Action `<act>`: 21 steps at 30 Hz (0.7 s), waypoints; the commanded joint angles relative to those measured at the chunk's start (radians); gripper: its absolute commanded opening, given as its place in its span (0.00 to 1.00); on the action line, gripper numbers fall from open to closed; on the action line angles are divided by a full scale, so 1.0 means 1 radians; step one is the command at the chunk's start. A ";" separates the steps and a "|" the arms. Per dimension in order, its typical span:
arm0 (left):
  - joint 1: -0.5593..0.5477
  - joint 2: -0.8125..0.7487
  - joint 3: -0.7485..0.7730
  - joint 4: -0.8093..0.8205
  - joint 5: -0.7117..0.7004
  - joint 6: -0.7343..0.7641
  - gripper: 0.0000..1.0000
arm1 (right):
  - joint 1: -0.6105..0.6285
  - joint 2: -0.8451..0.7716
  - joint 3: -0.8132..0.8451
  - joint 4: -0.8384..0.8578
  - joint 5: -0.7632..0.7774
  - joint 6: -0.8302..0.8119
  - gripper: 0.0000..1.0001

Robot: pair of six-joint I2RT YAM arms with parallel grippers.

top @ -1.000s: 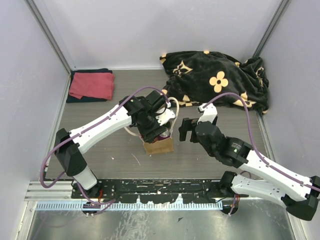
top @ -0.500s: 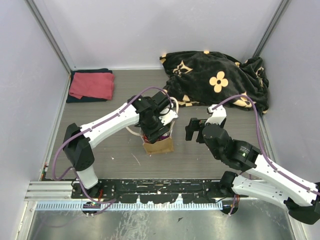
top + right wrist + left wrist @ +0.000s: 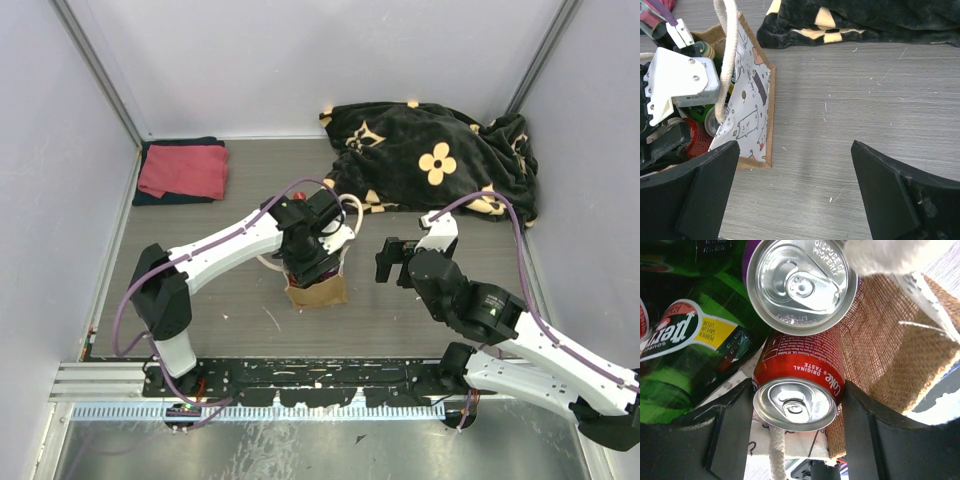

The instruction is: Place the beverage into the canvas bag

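The canvas bag (image 3: 318, 292) stands upright mid-table, with tan burlap walls (image 3: 885, 340), a white printed side (image 3: 752, 115) and white rope handles. My left gripper (image 3: 312, 262) reaches down into its mouth, shut on a red Coke can (image 3: 800, 365) held between its fingers (image 3: 797, 410). The can's red side also shows in the right wrist view (image 3: 699, 140). Inside the bag lie another can (image 3: 802, 285) and green bottles (image 3: 685, 340). My right gripper (image 3: 392, 262) is open and empty over bare table to the bag's right (image 3: 795, 165).
A black blanket with yellow flowers (image 3: 440, 160) lies heaped at the back right. A folded red cloth (image 3: 183, 170) on a dark cloth lies at the back left. Grey walls close in the table on three sides.
My left gripper has gone deeper into the bag's mouth with the can. My right arm has drawn back to the right, away from the bag.
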 commanded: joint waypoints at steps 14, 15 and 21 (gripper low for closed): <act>-0.030 0.021 0.015 -0.038 0.015 -0.032 0.78 | 0.004 -0.008 0.010 0.015 0.027 0.025 1.00; -0.032 0.018 0.019 -0.042 0.018 -0.033 0.80 | 0.003 -0.008 0.011 0.015 0.026 0.025 1.00; -0.040 -0.006 0.039 -0.064 0.035 -0.031 0.94 | 0.004 -0.005 0.010 0.018 0.021 0.025 1.00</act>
